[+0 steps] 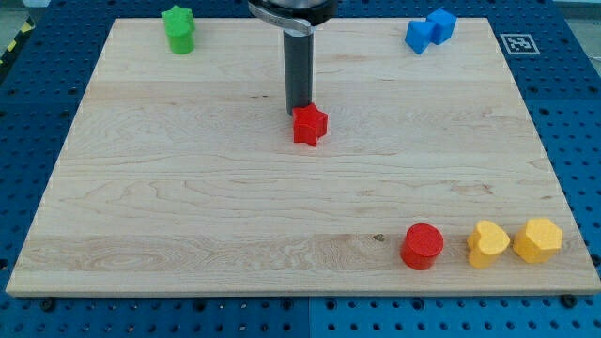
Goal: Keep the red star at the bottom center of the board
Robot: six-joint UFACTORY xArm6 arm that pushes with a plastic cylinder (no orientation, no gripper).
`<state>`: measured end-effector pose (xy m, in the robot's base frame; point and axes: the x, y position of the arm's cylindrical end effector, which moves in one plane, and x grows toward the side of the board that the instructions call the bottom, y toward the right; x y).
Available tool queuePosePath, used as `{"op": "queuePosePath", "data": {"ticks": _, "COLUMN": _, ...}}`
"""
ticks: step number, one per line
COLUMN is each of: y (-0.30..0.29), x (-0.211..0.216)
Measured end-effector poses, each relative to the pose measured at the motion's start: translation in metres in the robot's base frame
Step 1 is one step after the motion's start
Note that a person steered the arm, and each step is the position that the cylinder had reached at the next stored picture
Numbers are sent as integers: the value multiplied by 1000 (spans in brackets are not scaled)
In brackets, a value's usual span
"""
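The red star (309,125) lies a little above the middle of the wooden board (188,188). My tip (298,112) is right behind it on the side of the view's top, touching or almost touching its upper left edge. The dark rod rises straight up from there to the view's top edge.
A green star (178,29) sits at the top left corner. Two blue blocks (429,29) sit together at the top right. A red cylinder (422,247) and two yellow blocks (488,243) (537,239) stand in a row at the bottom right.
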<state>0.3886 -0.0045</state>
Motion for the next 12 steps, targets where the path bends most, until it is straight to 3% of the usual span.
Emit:
{"op": "queuePosePath", "data": {"ticks": 1, "y": 2, "x": 3}}
{"op": "queuePosePath", "data": {"ticks": 4, "y": 18, "x": 79}}
{"op": "queuePosePath", "data": {"ticks": 6, "y": 38, "x": 75}}
{"op": "queuePosePath", "data": {"ticks": 10, "y": 39, "x": 150}}
{"op": "queuePosePath", "data": {"ticks": 12, "y": 39, "x": 164}}
